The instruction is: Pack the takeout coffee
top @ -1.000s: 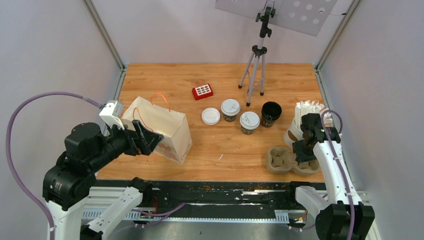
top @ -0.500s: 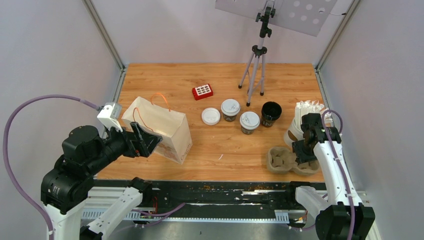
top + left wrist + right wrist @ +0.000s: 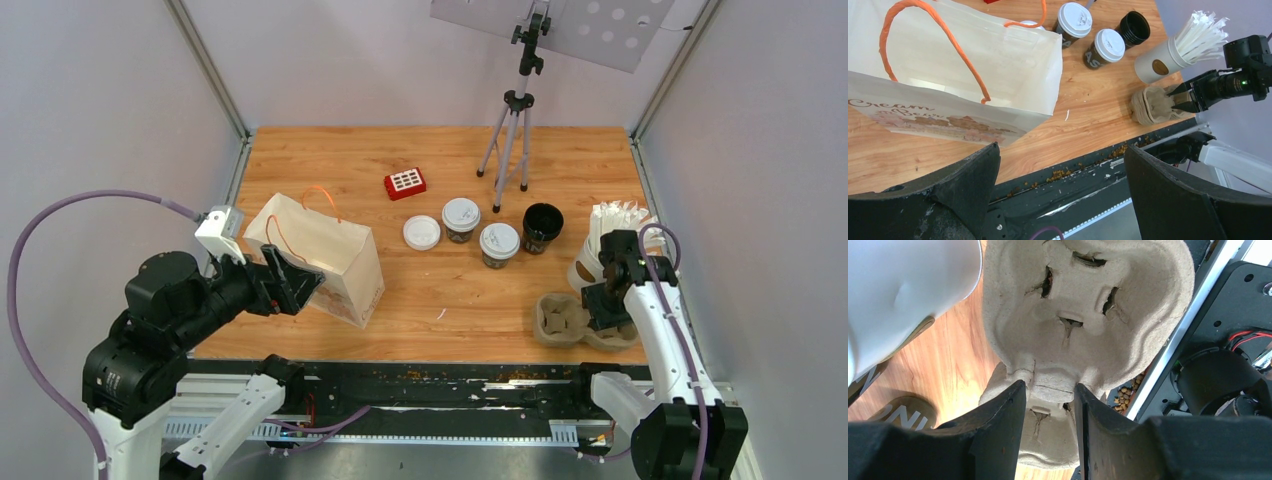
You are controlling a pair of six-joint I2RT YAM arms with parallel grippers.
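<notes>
Two lidded takeout coffee cups stand mid-table, with an open black cup and a loose white lid beside them. They also show in the left wrist view: lidded cups and the open cup. The cardboard cup tray lies on the table at the near right. My right gripper has its fingers part open just above the tray's middle bridge. My left gripper hangs wide open and empty by the paper bag.
A white cup of wrapped straws stands right behind the tray. A red block and a tripod sit farther back. The bag stands upright with its mouth open and orange handles up.
My right gripper has shifted slightly toward the near edge over the tray, its jaws a little wider. The left arm has drifted slightly left. Cups and bag have not moved.
</notes>
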